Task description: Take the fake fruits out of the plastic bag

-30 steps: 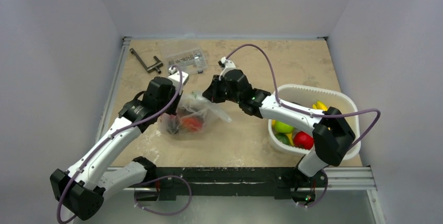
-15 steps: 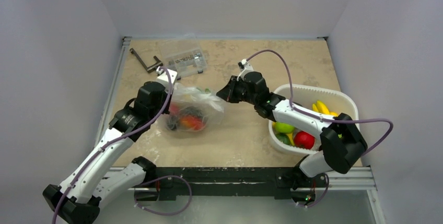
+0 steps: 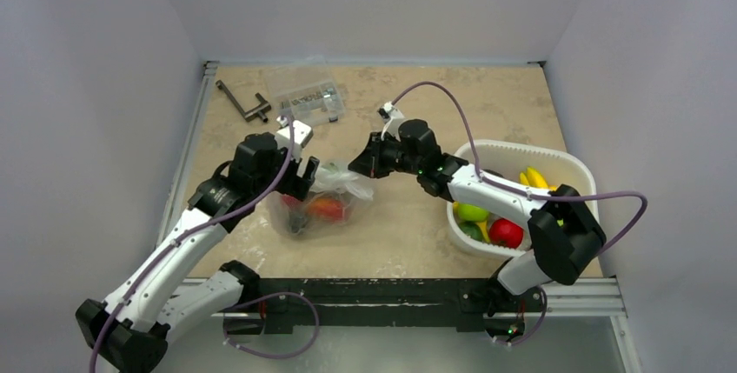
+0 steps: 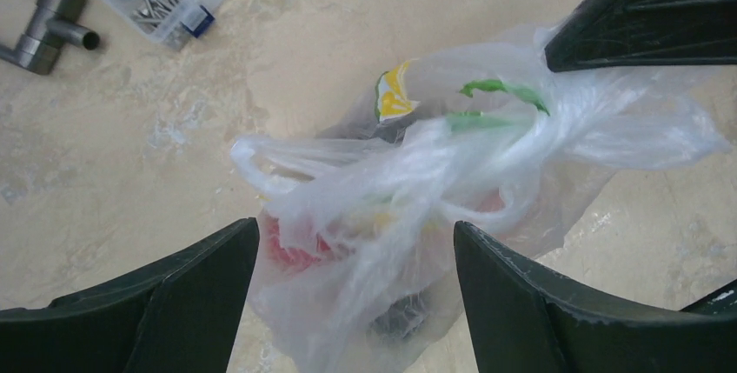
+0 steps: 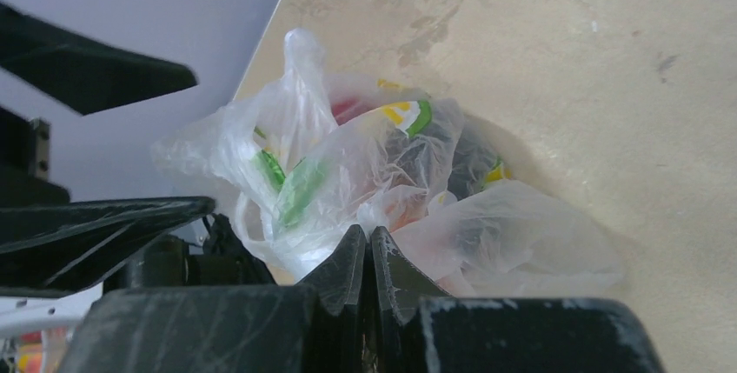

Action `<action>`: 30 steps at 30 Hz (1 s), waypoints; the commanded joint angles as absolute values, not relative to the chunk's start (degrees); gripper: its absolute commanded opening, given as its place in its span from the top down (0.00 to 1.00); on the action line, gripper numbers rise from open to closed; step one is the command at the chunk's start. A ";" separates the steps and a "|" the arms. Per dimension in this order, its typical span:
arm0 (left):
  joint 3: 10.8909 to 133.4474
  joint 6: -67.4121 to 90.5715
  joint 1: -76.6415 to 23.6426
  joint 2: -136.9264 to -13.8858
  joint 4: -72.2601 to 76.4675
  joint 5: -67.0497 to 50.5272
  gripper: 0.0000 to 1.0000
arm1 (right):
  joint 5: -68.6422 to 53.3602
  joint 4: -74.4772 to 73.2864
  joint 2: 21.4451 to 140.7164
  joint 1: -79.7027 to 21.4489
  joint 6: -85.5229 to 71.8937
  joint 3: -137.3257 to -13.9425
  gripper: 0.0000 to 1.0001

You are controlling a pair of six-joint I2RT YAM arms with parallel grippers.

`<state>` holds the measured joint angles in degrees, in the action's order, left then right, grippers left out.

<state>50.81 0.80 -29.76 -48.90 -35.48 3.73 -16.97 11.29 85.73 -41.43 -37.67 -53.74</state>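
The plastic bag [image 3: 333, 189] lies crumpled on the table between my two arms, its clear film printed with green leaves. Through the film I see the fake fruits: an orange-red piece [image 3: 326, 208], a red one [image 4: 287, 251] and a dark grape bunch [image 4: 400, 316]. My left gripper [image 4: 356, 243] hangs open above the bag, one finger [image 4: 174, 303] on each side of the bunched film, gripping nothing. At the bag's right edge my right gripper [image 5: 369, 238] is shut on a pinch of film from the bag [image 5: 391, 182].
A white basket [image 3: 508, 146] at the right holds a banana, a green apple and a red fruit. A clear compartment box [image 3: 306, 99] and a metal T-shaped tool [image 3: 243, 103] lie at the back left, beyond the bag.
My left gripper has opened and let go of the bag, which has sagged onto the table. My right gripper, still pinching the film, has shifted slightly toward the front.
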 commanded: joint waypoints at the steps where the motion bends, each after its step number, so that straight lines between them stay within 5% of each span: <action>1: 52.96 0.82 -29.78 -53.31 -35.31 0.97 0.17 | -20.13 13.75 85.55 -44.68 -34.24 -56.49 1.00; 11: 53.59 0.27 -29.72 -54.56 -36.02 -1.10 0.38 | -19.44 14.35 85.88 -45.62 -34.61 -57.12 1.00; 21: 53.27 0.46 -29.79 -51.34 -35.97 10.13 0.99 | -13.84 14.31 83.43 -45.07 -38.91 -54.32 1.00; 25: 52.44 1.45 -29.79 -46.35 -35.57 22.54 1.00 | -10.39 17.10 81.70 -44.39 -43.25 -50.53 1.00; 30: 48.91 0.40 -29.76 -39.49 -31.96 23.91 1.00 | -13.33 25.84 80.14 -38.96 -54.23 -42.39 1.00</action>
<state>50.35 1.02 -29.80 -42.89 -35.90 17.06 -12.91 17.65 82.08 -43.31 -45.36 -47.48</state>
